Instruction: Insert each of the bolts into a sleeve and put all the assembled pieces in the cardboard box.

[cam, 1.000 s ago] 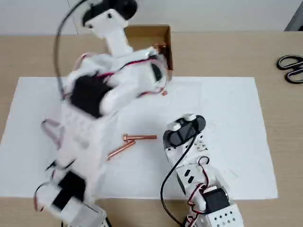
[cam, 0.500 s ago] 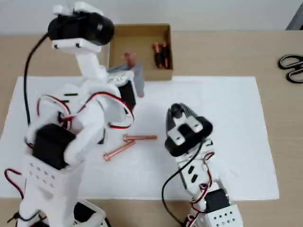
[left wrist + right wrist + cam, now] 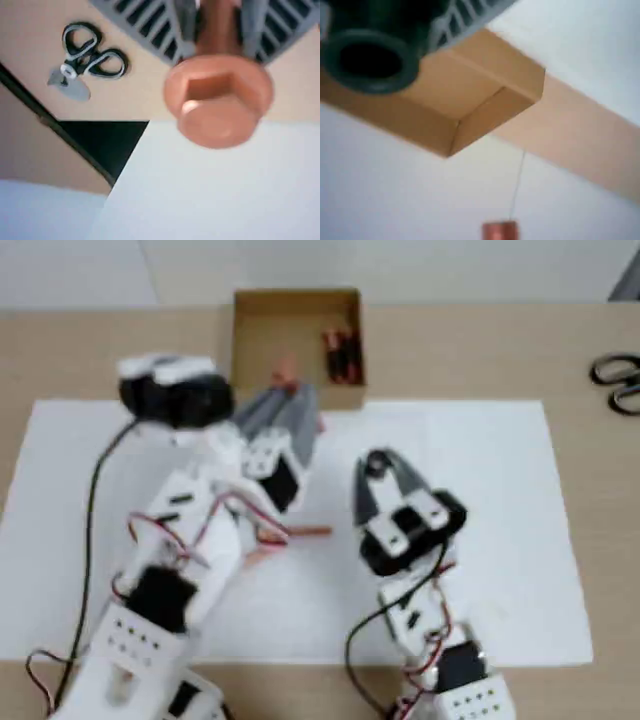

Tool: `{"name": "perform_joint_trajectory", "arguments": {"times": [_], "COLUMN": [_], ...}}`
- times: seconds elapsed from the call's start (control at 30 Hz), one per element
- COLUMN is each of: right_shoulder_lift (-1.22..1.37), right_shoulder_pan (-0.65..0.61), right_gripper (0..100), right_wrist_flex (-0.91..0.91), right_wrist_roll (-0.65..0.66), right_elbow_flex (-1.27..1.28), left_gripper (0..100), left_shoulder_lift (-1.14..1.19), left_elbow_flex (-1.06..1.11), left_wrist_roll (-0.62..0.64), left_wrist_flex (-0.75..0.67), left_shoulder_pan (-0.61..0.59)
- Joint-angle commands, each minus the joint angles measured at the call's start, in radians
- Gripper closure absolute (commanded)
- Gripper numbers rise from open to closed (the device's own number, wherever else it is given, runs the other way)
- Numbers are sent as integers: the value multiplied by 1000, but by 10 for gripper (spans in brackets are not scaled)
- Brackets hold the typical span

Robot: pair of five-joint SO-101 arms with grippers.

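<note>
My left gripper [image 3: 288, 392] is clamped on a copper bolt [image 3: 285, 371], a finger on each side of its shank and the hex head sticking out, right at the near wall of the cardboard box [image 3: 270, 325]. My right gripper [image 3: 377, 472] is closed around a dark sleeve [image 3: 367, 60] over the white paper [image 3: 500, 490], near the box's front corner but apart from it. Assembled pieces [image 3: 340, 352] lie along the box's wall on that side. Two loose bolts [image 3: 305, 532] rest on the paper between my arms, partly under the left one. Bare paper stretches beyond my right gripper, and the scissors [image 3: 615, 382] sit well apart at the table [image 3: 480, 350] edge.
</note>
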Motion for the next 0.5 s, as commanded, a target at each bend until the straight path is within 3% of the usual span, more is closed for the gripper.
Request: {"name": "perform_joint_trajectory", "arguments": {"times": [0.0,0.17,0.27,0.47], "right_shoulder_lift": [-7,-15,-15,-15], "right_shoulder_pan": [-74,-139,-134,-136], "right_gripper": [995,995,995,995], "right_wrist_flex": [93,133,130,-42], "right_wrist_roll": [72,164,161,29], "right_elbow_flex": [5,6,6,6], "left_gripper": [994,994,994,994], "left_shoulder_lift": [-78,-153,-190,-213], "left_elbow_flex": [44,88,93,108], "left_wrist_roll": [-54,-203,-213,-212], "left_wrist_flex": [-44,-44,-44,-46], "left_shoulder_pan": [8,71,84,84]}}
